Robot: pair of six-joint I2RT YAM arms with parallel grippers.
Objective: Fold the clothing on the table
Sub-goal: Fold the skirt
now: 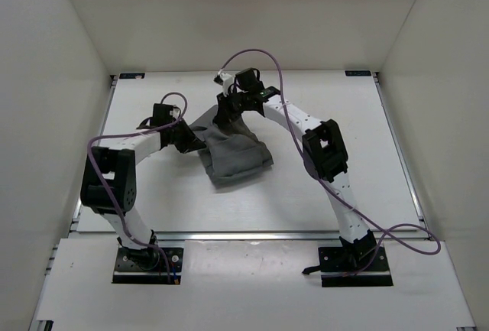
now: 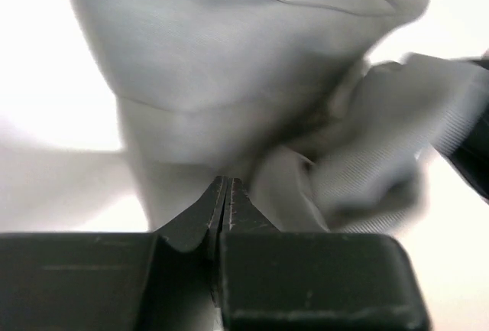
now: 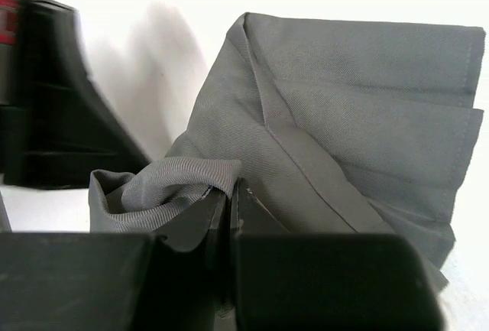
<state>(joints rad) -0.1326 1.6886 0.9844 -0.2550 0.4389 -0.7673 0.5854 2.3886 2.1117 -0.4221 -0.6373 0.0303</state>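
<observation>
L arm (image 1: 114, 170) + R arm (image 1: 328, 155) reach in from near edge of counter (image 1: 382, 155). Clothing (image 1: 237, 155) bunched abt centre. L claw (image 1: 195, 144) closed, pinching its left edge; R claw (image 1: 229, 111) closed on far edge, ribbed band gripped. Held edge runs btwn claws, and the cloth's bulk lies nearward of both, so the fold prob goes twd near edge.

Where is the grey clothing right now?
In the top view the clothing lies near the middle of the table, with the left gripper at its left edge and the right gripper at its far edge.
</observation>
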